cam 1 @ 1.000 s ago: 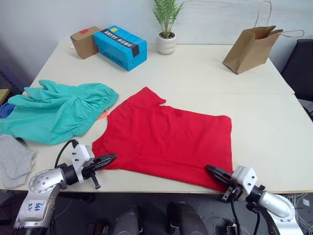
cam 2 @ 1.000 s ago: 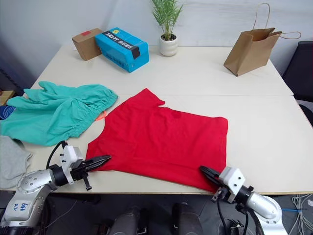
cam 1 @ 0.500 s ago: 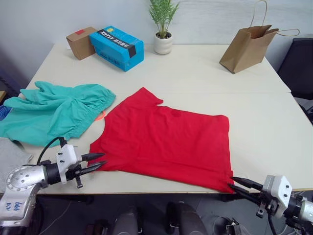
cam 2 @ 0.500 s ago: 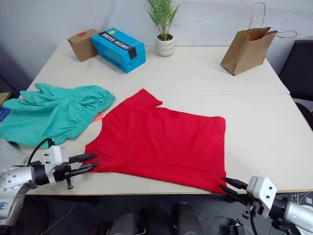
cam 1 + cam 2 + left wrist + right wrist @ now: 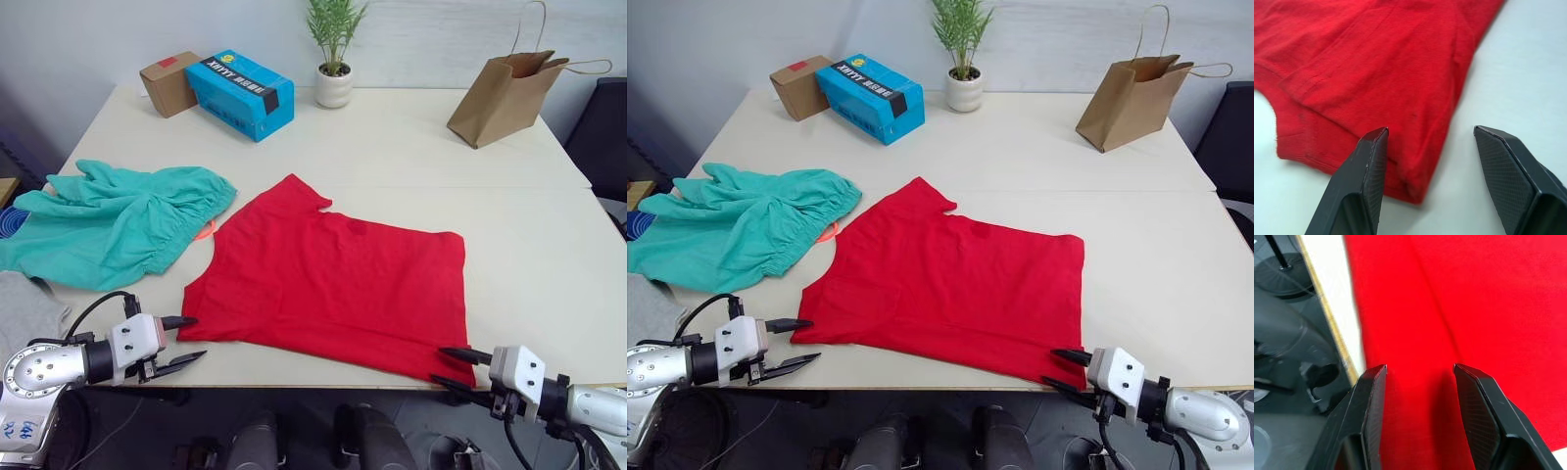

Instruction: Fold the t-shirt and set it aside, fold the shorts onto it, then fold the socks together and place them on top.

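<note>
a: scanning from the left, the socks [image 5: 24, 311] lie at the table's [image 5: 549, 264] near left edge, grey and untouched, and the shorts [image 5: 113, 223] are bunched just beyond them.

b: and the left gripper [image 5: 180, 340]?

a: fingers apart, low at the front edge, tips pointing at the near left corner of the t-shirt [image 5: 333, 279]. from the left wrist view that corner sits between the two pads, one fingertip [image 5: 1374, 147] over the cloth and the other over bare table.

b: so nothing pinched yet.

a: nothing. the shirt lies partly folded in the middle, folded side running along the front edge. over on the right, the right gripper [image 5: 453, 369] is about half open, at the near right hem corner, close to the table edge.

b: what makes this grab go well?

a: my read: both should slide one finger under the folded side and close on a good bite of fabric, not the very edge. the right one looks riskier, the corner lies so close to the drop-off that the lower finger could catch the table lip.

b: then lift together?

a: evenly, i'd say, so the fold line stays straight.
</note>
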Robot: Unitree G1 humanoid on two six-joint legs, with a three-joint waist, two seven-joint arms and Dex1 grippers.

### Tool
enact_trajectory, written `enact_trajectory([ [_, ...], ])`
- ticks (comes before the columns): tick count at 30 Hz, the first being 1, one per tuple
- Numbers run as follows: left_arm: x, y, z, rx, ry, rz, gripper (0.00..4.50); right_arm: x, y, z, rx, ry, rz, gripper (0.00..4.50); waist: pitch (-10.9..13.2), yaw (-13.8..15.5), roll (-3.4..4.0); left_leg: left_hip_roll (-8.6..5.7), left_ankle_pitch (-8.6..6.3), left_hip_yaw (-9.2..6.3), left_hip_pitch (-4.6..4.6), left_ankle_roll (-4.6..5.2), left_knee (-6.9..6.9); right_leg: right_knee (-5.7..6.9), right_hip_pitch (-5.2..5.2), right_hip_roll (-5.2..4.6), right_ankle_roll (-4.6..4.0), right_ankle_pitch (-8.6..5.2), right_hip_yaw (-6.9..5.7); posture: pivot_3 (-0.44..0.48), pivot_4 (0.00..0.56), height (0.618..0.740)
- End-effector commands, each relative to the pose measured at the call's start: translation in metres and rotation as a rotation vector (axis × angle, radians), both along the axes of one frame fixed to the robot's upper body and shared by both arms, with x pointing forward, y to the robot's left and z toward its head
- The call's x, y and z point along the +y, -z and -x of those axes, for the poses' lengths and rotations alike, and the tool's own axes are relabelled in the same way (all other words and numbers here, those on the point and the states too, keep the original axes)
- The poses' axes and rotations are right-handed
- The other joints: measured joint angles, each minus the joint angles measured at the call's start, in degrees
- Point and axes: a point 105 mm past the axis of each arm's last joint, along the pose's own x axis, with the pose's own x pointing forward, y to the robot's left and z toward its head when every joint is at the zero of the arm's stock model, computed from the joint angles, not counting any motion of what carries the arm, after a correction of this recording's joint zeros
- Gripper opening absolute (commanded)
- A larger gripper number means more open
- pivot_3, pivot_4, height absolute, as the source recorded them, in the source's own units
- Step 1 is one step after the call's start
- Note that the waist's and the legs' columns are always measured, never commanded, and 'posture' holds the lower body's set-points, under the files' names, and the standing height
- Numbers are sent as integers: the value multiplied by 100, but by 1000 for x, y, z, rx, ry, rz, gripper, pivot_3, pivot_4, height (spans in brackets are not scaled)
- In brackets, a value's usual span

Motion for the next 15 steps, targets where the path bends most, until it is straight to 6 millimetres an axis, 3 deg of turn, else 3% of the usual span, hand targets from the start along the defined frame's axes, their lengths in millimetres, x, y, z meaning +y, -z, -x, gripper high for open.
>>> enact_trajectory([
  [1,7,9,-3,31,-26,-60,2914,-3,6,-2,-15,-11,44,2191,-1,-1,1,0,0,0,1,0,1,0,1,0,0,0,0,0,150,740],
  [5,8,14,-10,50,-40,-68,2955,0,10,-2,-18,-35,43,944,-5,-6,14,1,1,2,70,-3,-13,-16,67,1,0,0,0,0,150,740],
  [8,8,24,-10,82,-19,-87,2352,0,10,-4,-22,-24,42,0,-25,2,47,9,-1,2,86,-6,-38,-68,96,8,2,-1,-1,0,150,740],
  [15,7,29,3,169,50,-77,325,-2,8,-7,-24,-31,45,0,-64,-2,108,10,-1,5,89,-6,-38,-61,92,7,4,-2,1,0,150,740],
])
